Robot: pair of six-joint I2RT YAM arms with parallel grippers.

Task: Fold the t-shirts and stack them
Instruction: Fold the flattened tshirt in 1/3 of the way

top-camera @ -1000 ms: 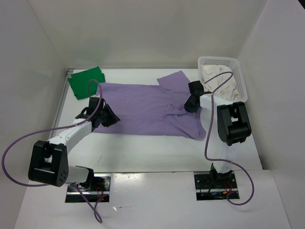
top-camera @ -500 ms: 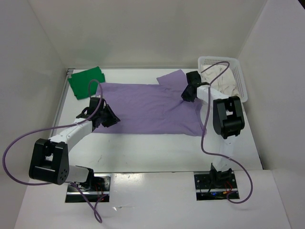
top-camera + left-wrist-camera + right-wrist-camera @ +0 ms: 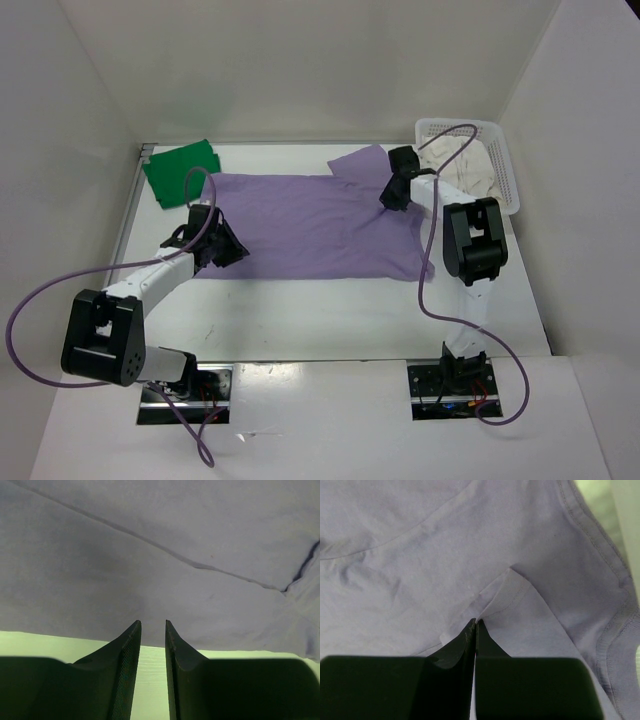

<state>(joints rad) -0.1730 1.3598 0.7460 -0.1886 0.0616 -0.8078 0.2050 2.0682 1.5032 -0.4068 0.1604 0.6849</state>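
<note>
cream t-shirt (image 3: 478, 178) in white basket (image 3: 450, 125), lavender t-shirt (image 3: 310, 225) spread flat

Seen from above, the right pincer (image 3: 392, 200) has its fingertips in sight at the lavender shirt. The left pincer (image 3: 226, 247) is too small there to show how its jaws stand. In the right wrist view the tips meet at a fold of the lavender shirt (image 3: 420, 555), but whether cloth is caught between them cannot be told. That shirt runs off every edge there, and off three edges in the left wrist view. The right arm (image 3: 470, 240) covers part of its right border. The cream shirt (image 3: 482, 175) is largely hidden inside the basket (image 3: 440, 125), so its shape is unclear.
</note>
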